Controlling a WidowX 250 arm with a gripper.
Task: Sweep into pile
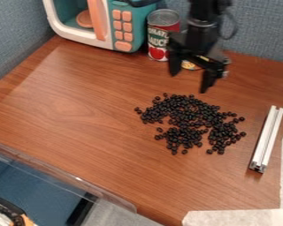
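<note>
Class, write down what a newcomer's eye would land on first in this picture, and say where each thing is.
First, the loose spread of small black pieces on the brown tabletop, with the black end effector hanging open just beyond it. Next, the teal, white and orange toy microwave at the upper left, and the pale bar lying to the right of the pieces.

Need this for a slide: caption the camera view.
Open end effector near loosely scattered small black pieces, a pale slotted bar lying beside them.
</note>
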